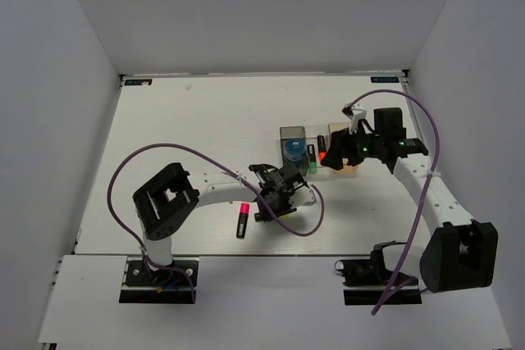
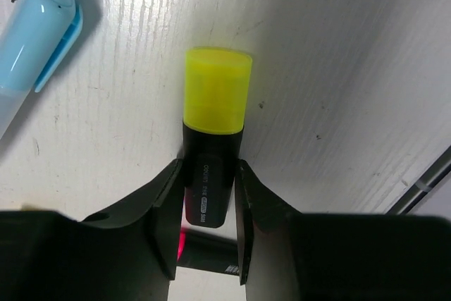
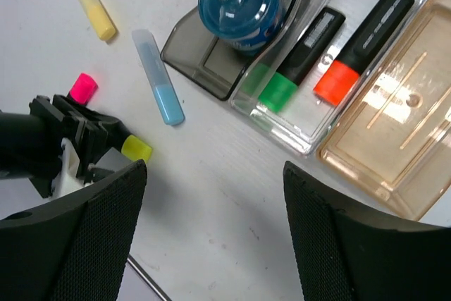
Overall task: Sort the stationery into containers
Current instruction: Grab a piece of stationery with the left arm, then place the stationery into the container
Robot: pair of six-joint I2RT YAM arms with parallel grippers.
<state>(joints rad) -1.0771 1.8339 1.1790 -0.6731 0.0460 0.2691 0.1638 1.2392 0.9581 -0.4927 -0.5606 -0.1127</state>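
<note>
Two fingers of the left gripper (image 2: pixel 206 195) are clamped on the tail end of the black barrel of a short yellow-capped highlighter (image 2: pixel 217 96). The highlighter lies flat on the white table (image 2: pixel 338 68) with its cap projecting past the fingertips.

Judgement: with the hold so far from the cap, lift straight up before swinging, keep the marker level, and release only once above the clear bin.

Just beside this gripper lie a light blue stick (image 2: pixel 35 40) and a pink-capped highlighter (image 3: pixel 83 88). A pale yellow stick (image 3: pixel 91 5) lies farther out.

Beyond them, below the right gripper (image 3: pixel 215 223), whose fingers stand wide apart:
- The dark smoky grey bin (image 3: pixel 190 61) holds a small blue round roll (image 3: pixel 239 5).
- The clear plastic bin (image 3: pixel 303 146) holds a green-capped highlighter (image 3: pixel 292 68) and an orange-capped highlighter (image 3: pixel 359 47).
- The tan-beige bin (image 3: pixel 380 167) shows nothing inside where visible.
</note>
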